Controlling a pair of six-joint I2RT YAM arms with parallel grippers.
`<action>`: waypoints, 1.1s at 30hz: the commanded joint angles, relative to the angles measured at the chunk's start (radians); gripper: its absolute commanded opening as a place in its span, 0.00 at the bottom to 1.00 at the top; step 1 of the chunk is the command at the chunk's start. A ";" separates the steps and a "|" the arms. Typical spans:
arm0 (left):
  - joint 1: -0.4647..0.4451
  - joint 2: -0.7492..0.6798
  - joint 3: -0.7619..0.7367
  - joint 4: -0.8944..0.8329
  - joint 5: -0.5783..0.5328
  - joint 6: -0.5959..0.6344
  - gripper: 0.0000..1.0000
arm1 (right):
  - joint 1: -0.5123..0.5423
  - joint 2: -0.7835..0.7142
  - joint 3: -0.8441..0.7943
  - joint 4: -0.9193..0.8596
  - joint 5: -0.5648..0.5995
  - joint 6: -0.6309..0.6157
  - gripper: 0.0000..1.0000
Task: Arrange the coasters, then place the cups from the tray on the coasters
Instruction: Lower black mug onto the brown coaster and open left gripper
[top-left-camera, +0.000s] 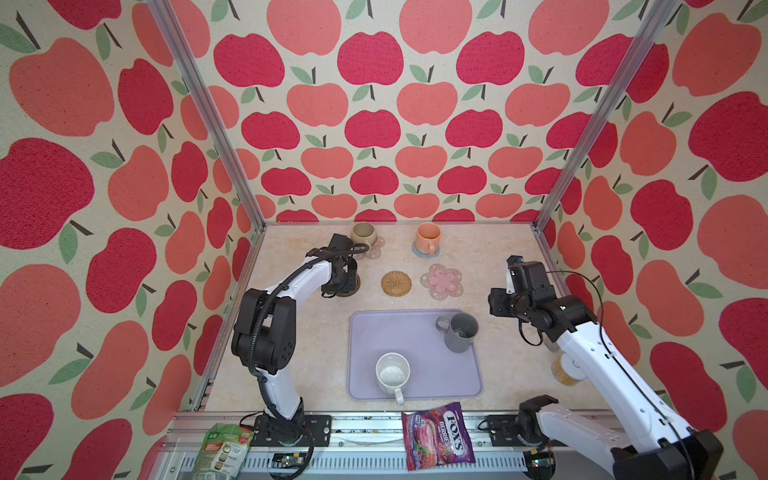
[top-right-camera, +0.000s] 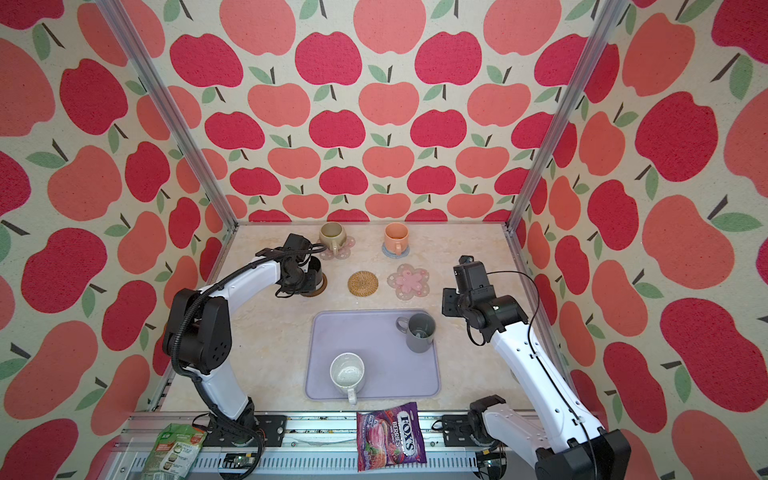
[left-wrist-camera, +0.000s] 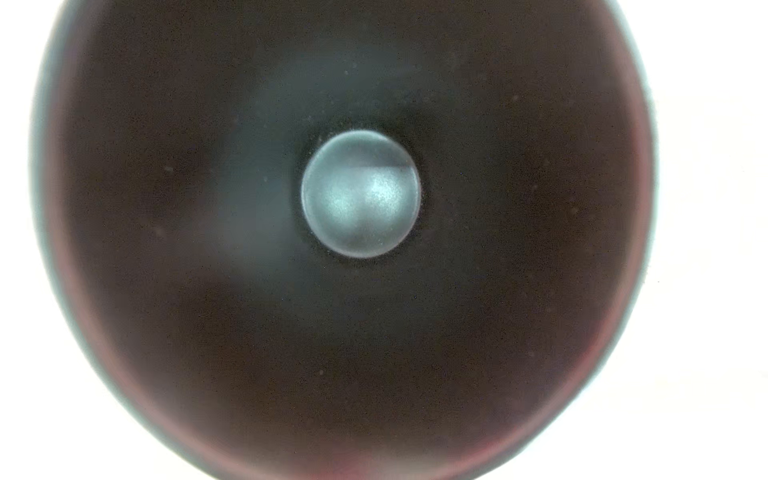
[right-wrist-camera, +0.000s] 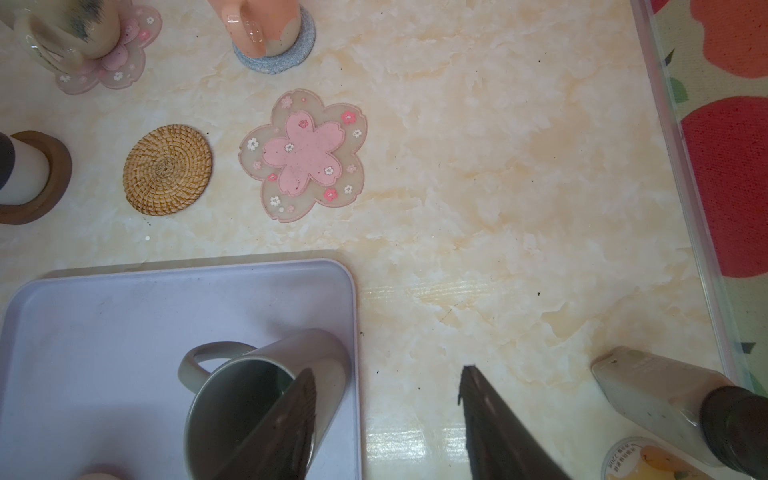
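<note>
The left pincer (top-right-camera: 305, 277) sits over the black mug (top-right-camera: 316, 271) on the brown coaster (top-right-camera: 322, 286) (grip hidden, cannot tell); the right pincer (right-wrist-camera: 388, 372) gapes empty near the grey mug (right-wrist-camera: 249, 386) on the tray (right-wrist-camera: 124, 324).

The bench top (right-wrist-camera: 478, 208) is a smooth marble-look sheet with a glossy sheen. The lavender tray (right-wrist-camera: 124, 316) looks like matt, smooth plastic. The round tan coaster (right-wrist-camera: 167, 169) is coarse woven rattan. The flower coaster (right-wrist-camera: 305, 160) beside it is translucent rubber with a matt pink centre. At the bench's far edge the orange mug (right-wrist-camera: 257, 29) is glossy glazed ceramic on a rough, fuzzy grey-blue coaster (right-wrist-camera: 299, 52). The grey mug (right-wrist-camera: 328, 353) is glossy. The walls (top-left-camera: 370, 124) look like printed woven cloth, the corner posts (top-left-camera: 208, 112) brushed metal, the sweet bag (top-left-camera: 437, 436) shiny plastic film.
</note>
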 joint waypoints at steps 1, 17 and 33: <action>0.009 -0.013 -0.023 -0.017 -0.027 -0.022 0.07 | -0.003 -0.020 -0.015 -0.023 -0.010 0.019 0.58; 0.027 -0.015 0.010 -0.030 -0.016 -0.013 0.07 | -0.003 -0.016 -0.001 -0.029 -0.014 0.033 0.58; 0.038 -0.024 0.007 -0.039 -0.009 -0.001 0.08 | -0.003 -0.012 -0.004 -0.026 -0.020 0.048 0.58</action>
